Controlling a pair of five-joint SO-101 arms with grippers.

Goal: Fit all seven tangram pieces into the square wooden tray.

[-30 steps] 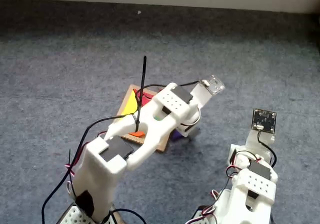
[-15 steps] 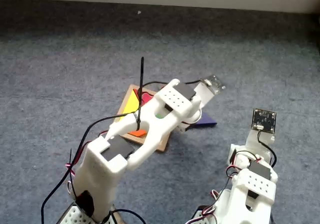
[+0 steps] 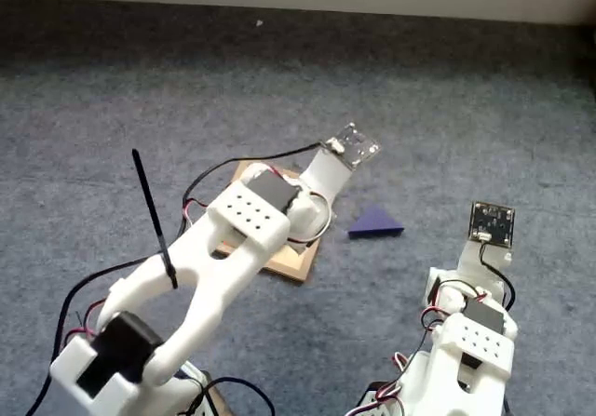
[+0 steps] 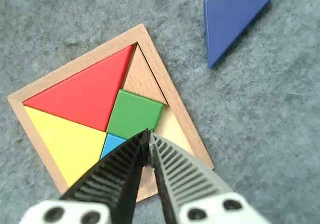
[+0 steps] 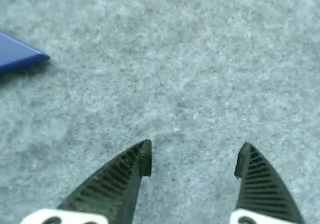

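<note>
Five pcs are sitting in the wooden tray (image 4: 168, 88): red triangle (image 4: 85, 93), yellow triangle (image 4: 65, 139), green square (image 4: 134, 115), an orange pc hidden under my fingers, plus a light-blue bit (image 4: 112, 146) peeking out by my fingertips. A bare triangular slot (image 4: 142, 78) is showing next to the red one.

My left gripper (image 4: 147, 139) is hovering over the tray w/ fingers pressed together, holding nothing. My right gripper (image 5: 194, 159) is hanging w/ fingers apart over bare grey bench.

The dark blue triangle (image 3: 376, 222) is lying flat on the bench, centre-right in the high view, just right of the tray & apart from it, between my two arms. Its long edge is running roughly level across that frame, apex pointing up-frame. I'm judging the left arm nearer, though only the right gripper is ready to take it.

No print is legible on the pcs or tray.
</note>
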